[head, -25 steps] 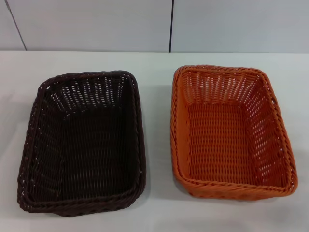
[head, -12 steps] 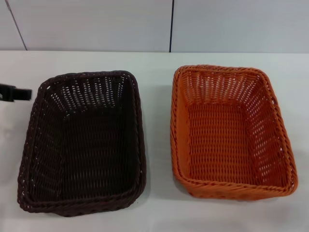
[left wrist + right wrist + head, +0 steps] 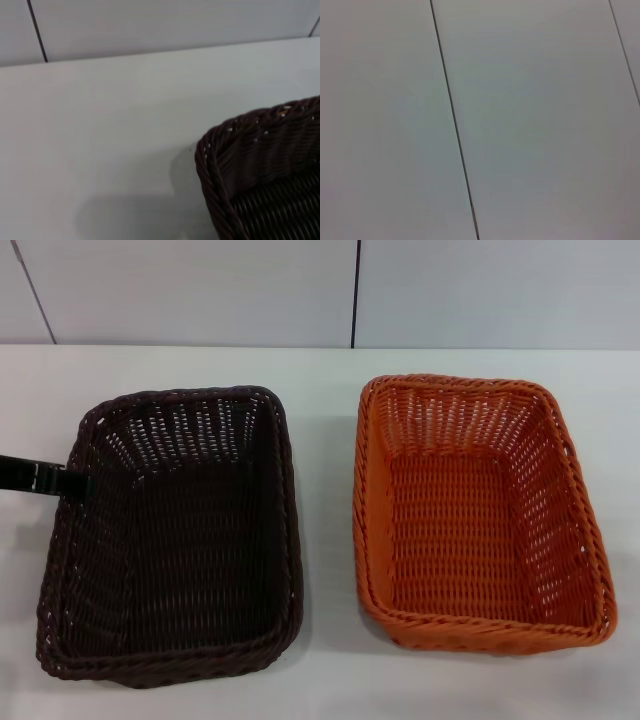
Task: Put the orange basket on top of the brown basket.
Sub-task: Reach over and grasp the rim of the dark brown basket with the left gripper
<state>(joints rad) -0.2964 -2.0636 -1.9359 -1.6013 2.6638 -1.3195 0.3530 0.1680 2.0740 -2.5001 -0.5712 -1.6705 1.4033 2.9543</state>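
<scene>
The brown basket (image 3: 170, 540) sits on the left of the white table (image 3: 325, 390), and the orange basket (image 3: 475, 515) sits to its right, a gap between them. Both are empty and upright. My left gripper (image 3: 66, 480) reaches in from the left edge of the head view as a black bar, its tip at the brown basket's left rim. The left wrist view shows one corner of the brown basket (image 3: 260, 160) with bare table beside it. My right gripper is out of view; its wrist view shows only pale wall panels.
A pale panelled wall (image 3: 200, 290) with dark seams runs along the table's far edge. Bare table lies behind both baskets and in the strip between them.
My left gripper came into the head view from the left and moved right and slightly down, reaching the brown basket's left rim. Neither basket has moved.
</scene>
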